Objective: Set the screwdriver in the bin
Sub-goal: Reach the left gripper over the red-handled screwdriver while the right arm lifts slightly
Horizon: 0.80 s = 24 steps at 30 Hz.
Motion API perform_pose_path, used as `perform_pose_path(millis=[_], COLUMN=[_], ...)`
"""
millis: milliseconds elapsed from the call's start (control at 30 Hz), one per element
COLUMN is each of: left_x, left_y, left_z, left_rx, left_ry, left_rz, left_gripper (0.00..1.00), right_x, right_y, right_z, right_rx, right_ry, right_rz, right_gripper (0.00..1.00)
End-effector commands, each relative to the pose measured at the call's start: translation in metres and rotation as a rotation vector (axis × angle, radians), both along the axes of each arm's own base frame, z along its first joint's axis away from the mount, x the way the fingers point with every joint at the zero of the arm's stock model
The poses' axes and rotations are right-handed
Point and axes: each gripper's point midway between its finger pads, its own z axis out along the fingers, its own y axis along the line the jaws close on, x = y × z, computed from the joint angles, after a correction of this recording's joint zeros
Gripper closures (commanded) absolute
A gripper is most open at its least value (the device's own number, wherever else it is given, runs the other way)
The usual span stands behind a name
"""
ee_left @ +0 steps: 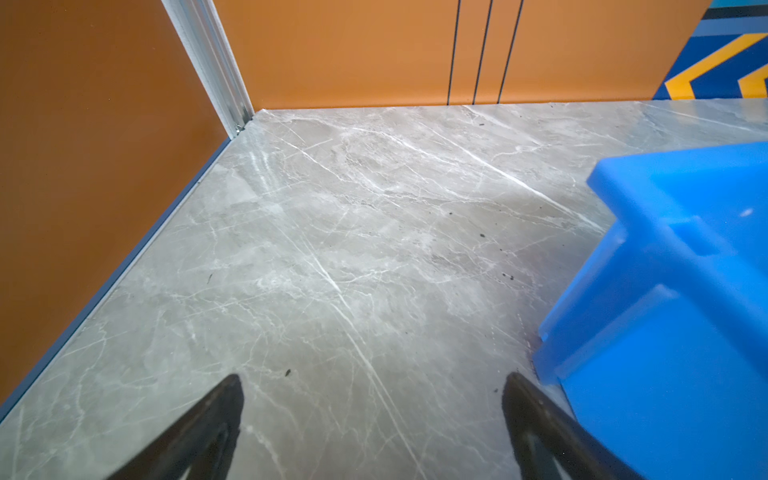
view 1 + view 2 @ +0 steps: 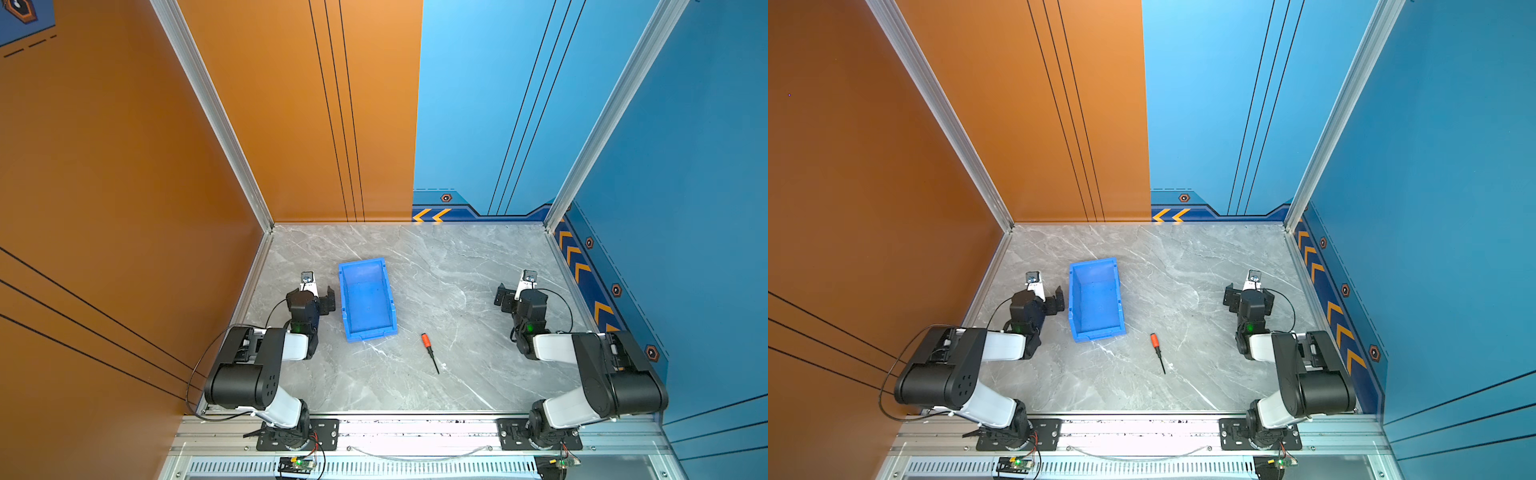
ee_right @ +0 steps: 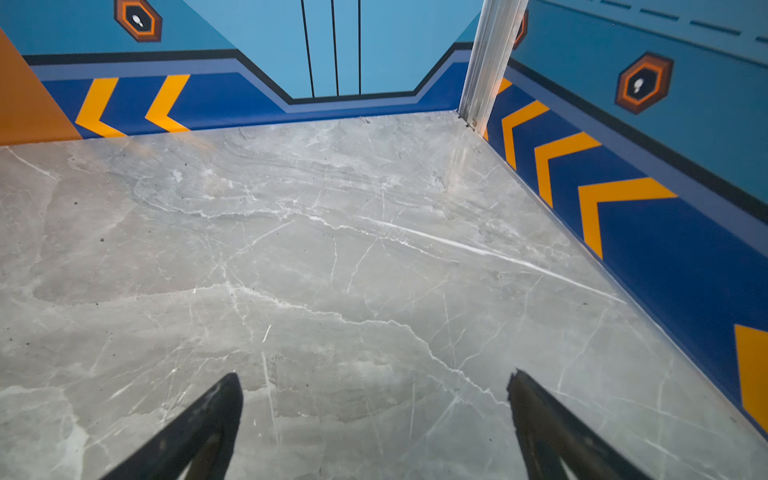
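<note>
The bin stands open side up on the grey marbled desk, its long sides running from the arms' bases toward the back wall, and its lower lip is at the end nearer the bases. In both top views the bin is empty. The screwdriver lies flat on the desk outside the bin, near the lipped end and off to the bin's right, clearly apart from it. Its orange handle is the end closer to the bin, and the thin black shaft points away from the bin, toward the bases.

The left pincer hangs low just beside the bin's left long wall. Its jaws are spread wide with only bare desk between them, and it holds nothing. In the left wrist view the finger nearer the bin comes very close to the bin's outer wall; whether it touches cannot be told. The right pincer is well apart from the bin, far out on the bin's right and beyond the screwdriver. Its jaws are likewise spread wide over bare desk, and it is empty. Both pincers are apart from the screwdriver. Behind the bin the back wall is orange, with a blue panel beginning to the bin's right
</note>
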Motion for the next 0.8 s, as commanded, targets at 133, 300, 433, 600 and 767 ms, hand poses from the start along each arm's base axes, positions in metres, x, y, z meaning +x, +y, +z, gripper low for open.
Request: perform_pose_path(millis=[133, 300, 433, 600, 767], left_x=[-0.006, -0.015, -0.025, -0.048, -0.074], left_y=[0.019, 0.023, 0.005, -0.030, -0.085], left_z=[0.034, 0.051, 0.065, 0.080, 0.093], left_rx=[-0.012, -0.106, -0.187, -0.208, -0.228], left_ry=[0.072, 0.181, 0.248, 0.316, 0.432], left_rz=[0.142, 0.245, 0.228, 0.184, 0.108], left_gripper=[0.02, 0.02, 0.02, 0.02, 0.02], right_x=[-0.015, -0.032, -0.042, -0.043, -0.055], right_y=[0.008, 0.018, 0.024, 0.058, 0.098], right_z=[0.059, 0.099, 0.107, 0.108, 0.112], right_rx=[-0.010, 0.082, 0.200, 0.262, 0.221], right_ry=[-0.035, -0.065, 0.036, 0.156, 0.198], right_rz=[-0.040, -0.082, -0.098, 0.033, 0.191], right_gripper=[0.00, 0.00, 0.00, 0.00, 0.00])
